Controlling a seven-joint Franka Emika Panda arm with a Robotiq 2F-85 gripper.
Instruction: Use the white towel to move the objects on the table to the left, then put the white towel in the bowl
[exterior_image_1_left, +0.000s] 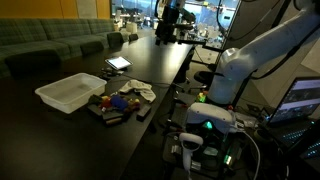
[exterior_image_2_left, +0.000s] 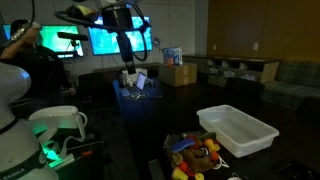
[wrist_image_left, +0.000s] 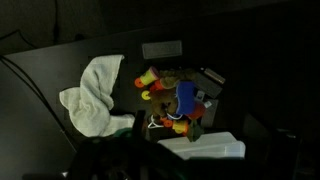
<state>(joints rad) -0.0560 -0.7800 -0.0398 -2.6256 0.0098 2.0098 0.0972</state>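
Beyond the cluster of coloured toys (wrist_image_left: 175, 100) from the shallow white plastic tub (exterior_image_1_left: 70, 92), the soft off-white cloth towel (wrist_image_left: 95, 95) lies untouched; our pincer (exterior_image_2_left: 126, 72) hangs open, empty. We judge the next move is descending to grasp the towel.

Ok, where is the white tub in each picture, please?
Exterior view: the white tub sits left of centre.
Exterior view: it sits at the lower right.
Wrist view: probably the pale shape at the bottom edge, only partly in frame.
Shared landmark: the coloured toys beside it, seen in all three.
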